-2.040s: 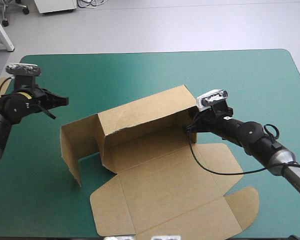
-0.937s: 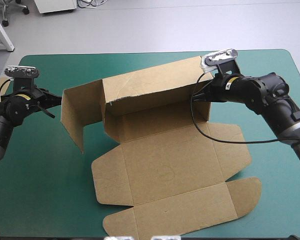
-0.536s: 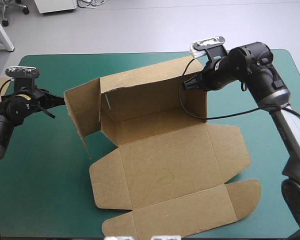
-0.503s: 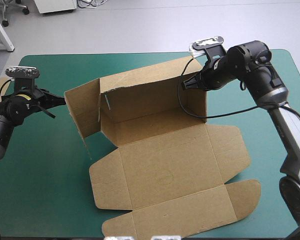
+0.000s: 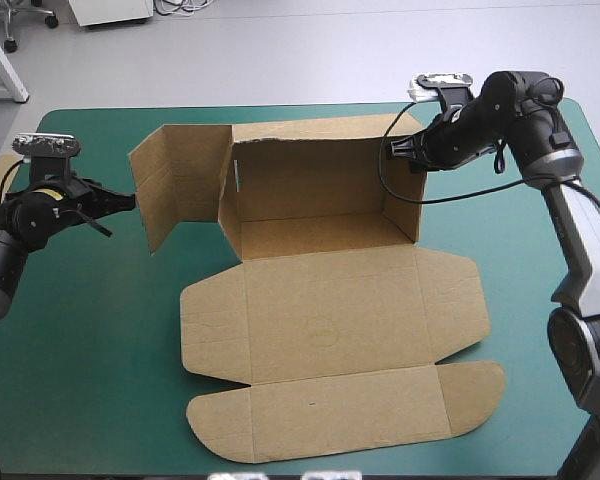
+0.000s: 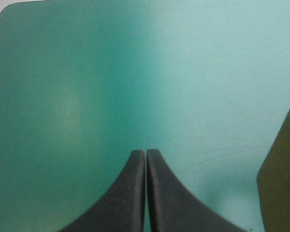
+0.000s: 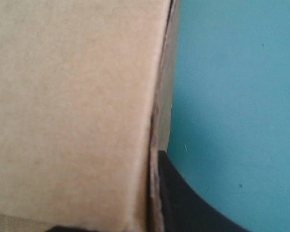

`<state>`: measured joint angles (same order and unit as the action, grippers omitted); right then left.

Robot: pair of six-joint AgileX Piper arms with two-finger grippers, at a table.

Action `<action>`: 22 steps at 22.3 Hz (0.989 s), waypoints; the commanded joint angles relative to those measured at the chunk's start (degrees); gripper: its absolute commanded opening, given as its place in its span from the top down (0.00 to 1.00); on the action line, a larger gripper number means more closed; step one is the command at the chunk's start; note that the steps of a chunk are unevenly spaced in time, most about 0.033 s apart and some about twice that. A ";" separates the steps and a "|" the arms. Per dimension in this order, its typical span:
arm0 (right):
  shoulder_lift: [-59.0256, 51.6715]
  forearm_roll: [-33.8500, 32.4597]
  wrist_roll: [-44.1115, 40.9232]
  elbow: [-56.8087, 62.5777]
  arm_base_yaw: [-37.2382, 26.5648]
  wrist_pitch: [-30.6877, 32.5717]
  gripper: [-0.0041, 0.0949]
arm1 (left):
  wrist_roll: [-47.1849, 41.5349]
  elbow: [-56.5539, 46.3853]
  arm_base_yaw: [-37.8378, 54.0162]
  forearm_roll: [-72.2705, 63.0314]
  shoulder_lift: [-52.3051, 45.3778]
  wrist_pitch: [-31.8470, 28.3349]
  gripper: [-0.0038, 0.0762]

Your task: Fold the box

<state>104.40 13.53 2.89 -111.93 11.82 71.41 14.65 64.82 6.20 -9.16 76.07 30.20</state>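
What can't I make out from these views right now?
Right wrist view: the box wall hides one finger of the right gripper.
Left wrist view: the side flap is cut off by the frame edge.
High view: whether the left gripper touches that flap; gap too small.

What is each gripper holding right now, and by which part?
The right gripper grips the brown cardboard box by the top edge of its raised right end wall, near the far corner. The left gripper is shut on nothing.
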 commanded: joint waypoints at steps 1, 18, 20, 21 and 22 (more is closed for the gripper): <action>-1.43 3.34 0.14 -1.93 -0.47 0.00 0.95 | 0.21 1.38 0.03 -0.97 -1.54 -3.14 0.95; 8.09 5.72 7.21 -1.93 -0.36 -6.88 0.78 | 0.49 1.38 0.03 -1.39 -1.54 -2.43 0.95; 8.09 6.22 8.87 -1.93 -0.36 -7.84 0.68 | 0.49 1.38 0.03 -1.39 -1.54 -2.54 0.95; 8.19 6.22 8.87 -1.93 -0.36 -7.98 0.63 | 0.49 1.38 0.03 -1.39 -1.54 -2.54 0.95; 8.19 6.38 8.87 -1.93 -0.36 -7.98 0.58 | 0.49 1.38 0.03 -1.48 -1.54 -2.65 0.95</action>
<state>115.44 18.94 10.29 -112.69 11.72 64.96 15.24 64.82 6.20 -9.41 76.07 30.68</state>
